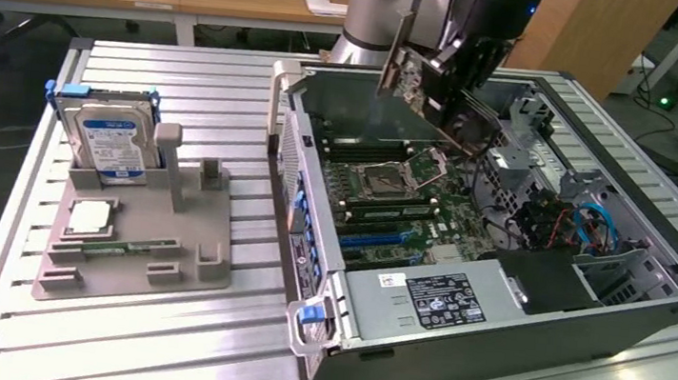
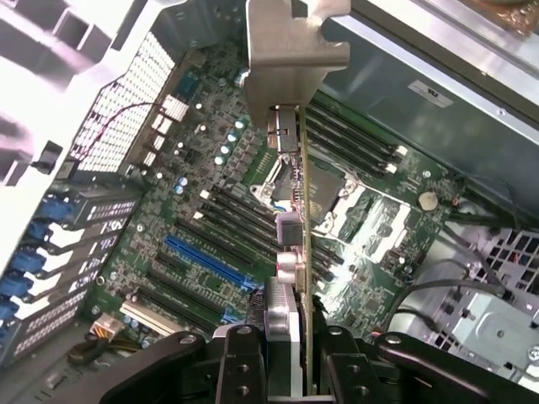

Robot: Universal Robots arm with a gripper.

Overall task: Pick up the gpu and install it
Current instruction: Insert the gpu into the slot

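The gripper (image 2: 286, 358) is clamped on the gpu (image 2: 292, 210), gripping the card near its middle. The gpu (image 1: 418, 86) hangs on edge above the motherboard (image 1: 420, 209) inside the open computer case (image 1: 488, 346). Its long axis is tilted, and the metal bracket (image 2: 290, 59) points away from the gripper (image 1: 462, 118), toward the exterior view's left.

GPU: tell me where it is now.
The gpu is in the gripper, above the motherboard in the open case, top middle of the exterior view.
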